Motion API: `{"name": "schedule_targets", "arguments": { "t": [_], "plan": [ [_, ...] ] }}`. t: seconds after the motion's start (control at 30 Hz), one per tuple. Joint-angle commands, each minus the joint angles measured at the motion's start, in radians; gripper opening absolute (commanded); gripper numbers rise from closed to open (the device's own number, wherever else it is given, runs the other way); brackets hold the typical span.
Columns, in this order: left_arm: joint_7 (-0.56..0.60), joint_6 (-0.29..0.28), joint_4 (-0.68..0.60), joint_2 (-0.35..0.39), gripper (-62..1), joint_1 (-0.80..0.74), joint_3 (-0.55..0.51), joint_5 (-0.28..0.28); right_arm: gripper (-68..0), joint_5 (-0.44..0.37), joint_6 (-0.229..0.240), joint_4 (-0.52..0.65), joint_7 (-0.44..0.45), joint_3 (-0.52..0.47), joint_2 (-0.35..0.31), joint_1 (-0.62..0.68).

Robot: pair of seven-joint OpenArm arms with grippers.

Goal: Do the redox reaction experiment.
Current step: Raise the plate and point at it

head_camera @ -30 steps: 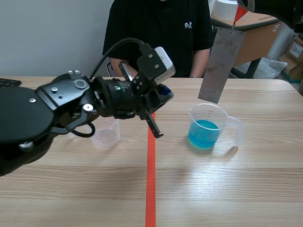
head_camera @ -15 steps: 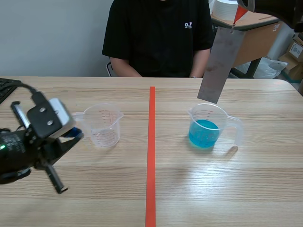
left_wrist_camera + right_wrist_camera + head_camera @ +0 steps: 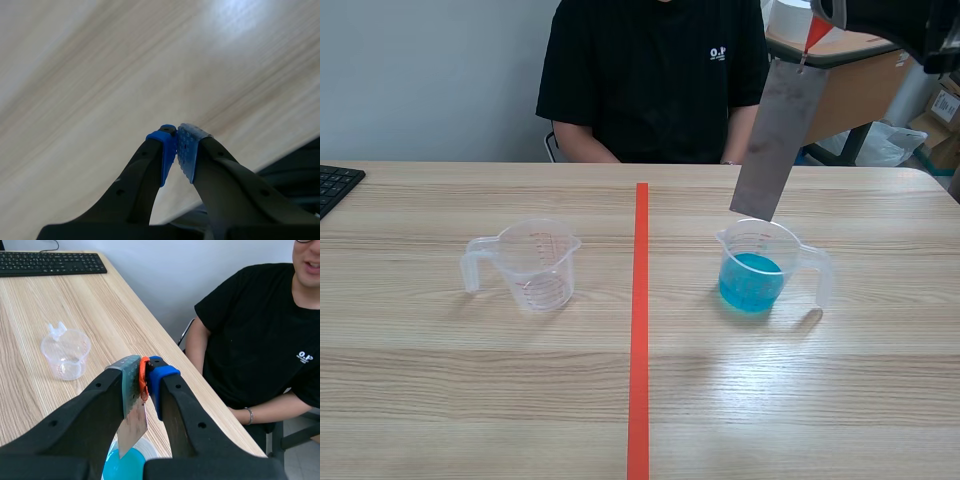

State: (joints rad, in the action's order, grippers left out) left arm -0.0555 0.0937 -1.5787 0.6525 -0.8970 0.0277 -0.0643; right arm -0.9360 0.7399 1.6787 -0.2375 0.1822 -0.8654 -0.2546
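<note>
R gripper (image 3: 145, 377), high over the table's (image 3: 470, 380) right half, clamps an orange clip (image 3: 817, 35) – a grey metal strip (image 3: 775, 140) hangs from it, tilted, lower edge just above the far rim of the measuring cup w/ blue liquid (image 3: 755, 265). L gripper (image 3: 176, 150) – pads pressed together – is over bare wood. The empty measuring cup (image 3: 535, 262) stands left of the tape line (image 3: 639, 330), open wood all round.
</note>
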Motion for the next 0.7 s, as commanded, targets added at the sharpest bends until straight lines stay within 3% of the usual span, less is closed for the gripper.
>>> {"name": "schedule_targets", "arguments": {
  "t": [0.0, 0.4, 0.67],
  "plan": [
    [0.011, 0.002, -0.006, -0.035, -56.0, -0.021, -0.009, -0.003, -65.8, -0.01, 0.006, 0.009, 0.018, -0.024, 0.006, -0.033],
    [-0.004, 0.002, -0.006, -0.27, -56.0, -0.128, -0.053, -0.003, -65.8, 0.056, 0.006, 0.009, 0.012, -0.013, 0.11, -0.112],
    [-0.008, 0.0, -0.006, -0.323, -56.0, -0.128, -0.053, -0.026, -65.8, 0.097, 0.006, 0.009, -0.019, 0.063, 0.201, -0.201]
  ]
}}
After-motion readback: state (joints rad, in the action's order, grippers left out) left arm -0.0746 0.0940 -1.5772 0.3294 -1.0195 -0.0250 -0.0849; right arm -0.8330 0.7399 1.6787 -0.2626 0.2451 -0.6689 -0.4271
